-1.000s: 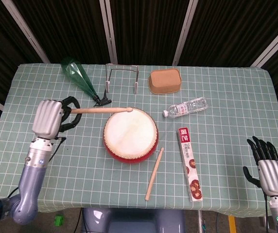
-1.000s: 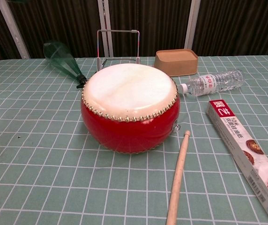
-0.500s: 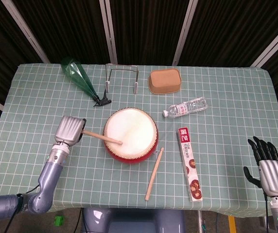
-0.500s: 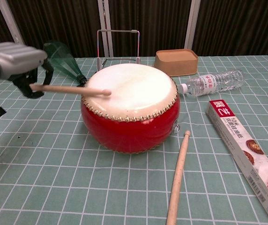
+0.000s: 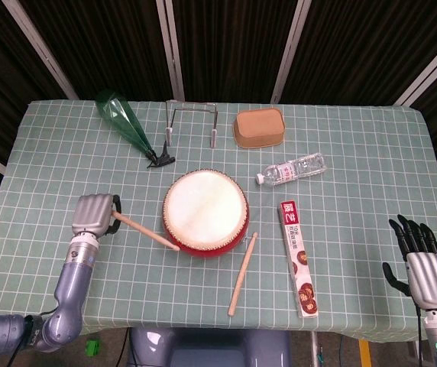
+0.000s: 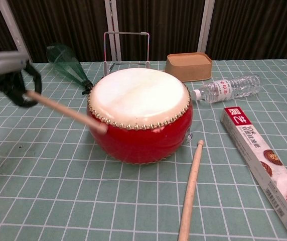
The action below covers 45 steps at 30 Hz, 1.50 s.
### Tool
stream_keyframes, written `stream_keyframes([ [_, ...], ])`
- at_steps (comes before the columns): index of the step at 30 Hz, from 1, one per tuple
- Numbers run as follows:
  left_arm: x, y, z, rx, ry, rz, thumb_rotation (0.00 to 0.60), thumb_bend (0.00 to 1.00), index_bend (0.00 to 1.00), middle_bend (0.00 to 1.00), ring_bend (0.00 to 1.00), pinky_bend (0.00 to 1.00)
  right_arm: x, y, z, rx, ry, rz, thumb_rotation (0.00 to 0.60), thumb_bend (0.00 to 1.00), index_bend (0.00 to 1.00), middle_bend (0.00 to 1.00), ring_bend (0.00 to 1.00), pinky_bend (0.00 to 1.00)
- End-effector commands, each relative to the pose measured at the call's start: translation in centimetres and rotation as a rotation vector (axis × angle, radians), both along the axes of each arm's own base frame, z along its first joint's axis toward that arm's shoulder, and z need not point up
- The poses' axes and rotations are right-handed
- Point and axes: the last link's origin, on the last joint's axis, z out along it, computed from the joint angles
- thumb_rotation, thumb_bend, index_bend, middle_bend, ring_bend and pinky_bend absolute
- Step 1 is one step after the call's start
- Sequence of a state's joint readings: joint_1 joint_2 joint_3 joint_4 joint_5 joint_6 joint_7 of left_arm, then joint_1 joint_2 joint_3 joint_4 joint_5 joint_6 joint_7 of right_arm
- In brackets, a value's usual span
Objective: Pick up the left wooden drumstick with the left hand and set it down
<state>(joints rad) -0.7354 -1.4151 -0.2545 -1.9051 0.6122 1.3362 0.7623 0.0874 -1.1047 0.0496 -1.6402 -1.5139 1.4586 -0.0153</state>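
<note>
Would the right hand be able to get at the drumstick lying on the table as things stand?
Probably yes: the right hand is open and empty, and only the flat box lies between it and the loose drumstick.

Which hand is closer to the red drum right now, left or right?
Left. The left hand is just off the red drum's left side, holding a drumstick whose tip reaches the drum's edge. The right hand sits open far off at the table's right edge.

The left hand (image 6: 5, 75) is sticking out past the left edge of the chest view and looking blurry, its fingers are hiding the end of the left drumstick (image 6: 65, 111), and the right hand (image 5: 419, 264) is not showing there.
</note>
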Motion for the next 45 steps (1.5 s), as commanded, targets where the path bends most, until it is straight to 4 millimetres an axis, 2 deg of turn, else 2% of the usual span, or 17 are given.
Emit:
stream_keyframes([
  [1, 10.5, -3.0, 7.9, 0.275, -0.610, -0.462, 0.600, 0.48, 0.71, 1.00, 1.00, 1.00, 0.0, 0.0, 0.0, 0.001, 0.000, 0.001, 0.600, 0.42, 0.00, 0.00, 0.00, 0.00],
  [6, 12.7, -4.1, 9.5, 0.293, -0.713, -0.532, 0.600, 0.48, 0.72, 1.00, 1.00, 1.00, -0.1, 0.0, -0.1, 0.003, 0.000, -0.001, 0.600, 0.42, 0.00, 0.00, 0.00, 0.00],
  [10, 13.7, -3.9, 10.2, 0.318, -0.728, -0.553, 0.600, 0.48, 0.72, 1.00, 1.00, 1.00, -0.1, 0.0, -0.1, 0.004, 0.000, -0.001, 0.600, 0.42, 0.00, 0.00, 0.00, 0.00],
  [16, 13.7, -2.3, 9.2, 0.334, -0.662, -0.526, 0.600, 0.48, 0.72, 1.00, 1.00, 1.00, -0.1, 0.0, -0.1, 0.005, 0.000, -0.002, 0.600, 0.42, 0.00, 0.00, 0.00, 0.00],
  [20, 12.2, -1.5, 7.4, 0.323, -0.605, -0.470, 0.600, 0.48, 0.72, 1.00, 1.00, 1.00, -0.1, 0.1, -0.1, 0.004, -0.003, -0.003, 0.600, 0.42, 0.00, 0.00, 0.00, 0.00],
  [25, 8.9, -0.5, 4.8, 0.293, -0.467, -0.388, 0.600, 0.48, 0.72, 1.00, 1.00, 1.00, -0.1, 0.1, -0.1, 0.006, -0.005, -0.005, 0.600, 0.42, 0.00, 0.00, 0.00, 0.00],
  [27, 6.8, -0.1, 3.6, 0.270, -0.335, -0.356, 0.600, 0.48, 0.72, 1.00, 1.00, 1.00, -0.1, 0.0, -0.1, 0.006, -0.005, -0.005, 0.600, 0.42, 0.00, 0.00, 0.00, 0.00],
  [30, 2.0, 0.2, 1.1, 0.183, -0.098, -0.249, 0.600, 0.48, 0.72, 1.00, 1.00, 1.00, -0.1, 0.0, -0.1, 0.008, -0.006, -0.006, 0.600, 0.42, 0.00, 0.00, 0.00, 0.00],
  [34, -4.4, -1.3, -2.2, -0.015, 0.210, -0.059, 0.600, 0.49, 0.72, 1.00, 1.00, 1.00, -0.1, 0.0, -0.2, 0.007, -0.008, -0.009, 0.600, 0.42, 0.00, 0.00, 0.00, 0.00],
  [36, -6.5, -2.1, -2.7, -0.120, 0.373, 0.052, 0.600, 0.49, 0.72, 1.00, 1.00, 1.00, -0.1, 0.0, -0.1, 0.009, -0.007, -0.009, 0.600, 0.42, 0.00, 0.00, 0.00, 0.00],
  [38, -6.9, -2.3, -3.0, -0.150, 0.377, 0.130, 0.600, 0.49, 0.72, 1.00, 1.00, 1.00, -0.1, 0.1, -0.1, 0.008, -0.007, -0.008, 0.600, 0.42, 0.00, 0.00, 0.00, 0.00],
  [40, -6.5, -2.1, -2.7, -0.126, 0.285, 0.168, 0.600, 0.49, 0.72, 1.00, 1.00, 1.00, -0.1, 0.1, -0.1, 0.008, -0.007, -0.008, 0.600, 0.42, 0.00, 0.00, 0.00, 0.00],
  [45, -3.5, -1.5, -0.6, -0.014, 0.044, 0.088, 0.600, 0.49, 0.72, 1.00, 1.00, 1.00, -0.1, 0.1, -0.2, 0.006, -0.005, -0.007, 0.600, 0.42, 0.00, 0.00, 0.00, 0.00],
])
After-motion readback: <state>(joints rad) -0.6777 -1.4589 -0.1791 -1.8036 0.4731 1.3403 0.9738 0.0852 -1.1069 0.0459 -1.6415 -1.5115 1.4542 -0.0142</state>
